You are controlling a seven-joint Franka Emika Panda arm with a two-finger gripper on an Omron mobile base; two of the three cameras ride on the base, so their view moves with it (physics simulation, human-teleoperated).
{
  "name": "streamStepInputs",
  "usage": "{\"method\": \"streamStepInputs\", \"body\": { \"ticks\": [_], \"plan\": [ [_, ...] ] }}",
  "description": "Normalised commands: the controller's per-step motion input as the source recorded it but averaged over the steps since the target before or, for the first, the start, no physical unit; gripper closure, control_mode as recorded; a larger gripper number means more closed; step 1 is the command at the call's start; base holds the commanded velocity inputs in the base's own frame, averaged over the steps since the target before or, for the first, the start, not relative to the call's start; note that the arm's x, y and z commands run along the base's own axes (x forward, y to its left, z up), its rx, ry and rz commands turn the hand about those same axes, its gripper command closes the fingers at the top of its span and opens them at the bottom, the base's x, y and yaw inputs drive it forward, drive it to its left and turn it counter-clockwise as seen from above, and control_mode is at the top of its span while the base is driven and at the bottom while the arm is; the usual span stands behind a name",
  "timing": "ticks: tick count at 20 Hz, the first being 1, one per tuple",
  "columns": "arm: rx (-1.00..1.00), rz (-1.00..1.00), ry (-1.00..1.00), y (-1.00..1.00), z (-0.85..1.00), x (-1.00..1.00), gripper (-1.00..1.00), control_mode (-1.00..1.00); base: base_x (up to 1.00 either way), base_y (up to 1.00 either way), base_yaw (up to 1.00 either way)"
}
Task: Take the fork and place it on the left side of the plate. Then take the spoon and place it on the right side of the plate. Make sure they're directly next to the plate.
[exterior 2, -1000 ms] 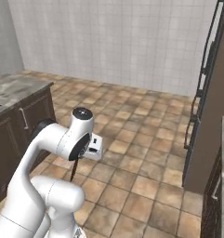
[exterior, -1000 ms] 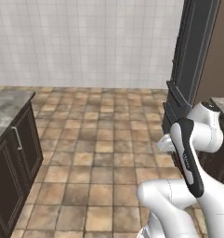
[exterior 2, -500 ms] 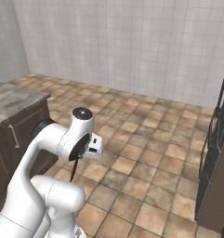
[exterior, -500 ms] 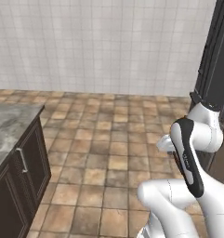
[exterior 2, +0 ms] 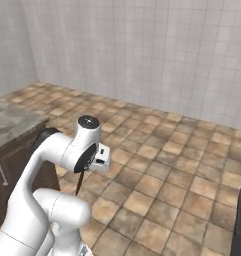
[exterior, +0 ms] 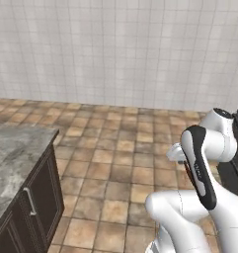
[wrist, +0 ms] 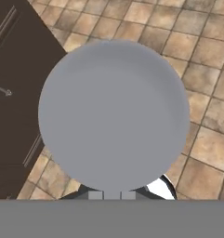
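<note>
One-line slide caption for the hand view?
The spoon, its round grey bowl close to the camera, carried in the shut gripper above tiled floor beside dark cabinet.

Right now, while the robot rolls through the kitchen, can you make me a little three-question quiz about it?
1. True or false: the gripper is shut on the spoon.
2. What covers the floor? A carpet, B brown tiles, C grass.
3. What colour is the wall?
Key: 1 true. 2 B. 3 white.
</note>
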Motion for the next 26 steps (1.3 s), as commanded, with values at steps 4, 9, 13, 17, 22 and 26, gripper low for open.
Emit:
{"method": "streamStepInputs", "body": {
  "ticks": [4, 9, 13, 17, 22, 26],
  "plan": [
    [0.0, 0.0, 0.0, 0.0, 0.0, 0.0, 1.0, 1.0, 0.94, 0.21, 0.14],
    [0.0, 0.0, 0.0, 0.0, 0.0, 0.0, 1.0, 1.0, 0.94, 0.19, 0.13],
    [0.0, 0.0, 0.0, 0.0, 0.0, 0.0, 1.0, 1.0, 0.94, 0.15, 0.11],
    [0.0, 0.0, 0.0, 0.0, 0.0, 0.0, 1.0, 1.0, 0.94, 0.09, 0.09],
    [0.0, 0.0, 0.0, 0.0, 0.0, 0.0, 1.0, 1.0, 0.94, 0.1, 0.1],
    [0.0, 0.0, 0.0, 0.0, 0.0, 0.0, 1.0, 1.0, 0.94, 0.13, 0.17]
  ]
}}
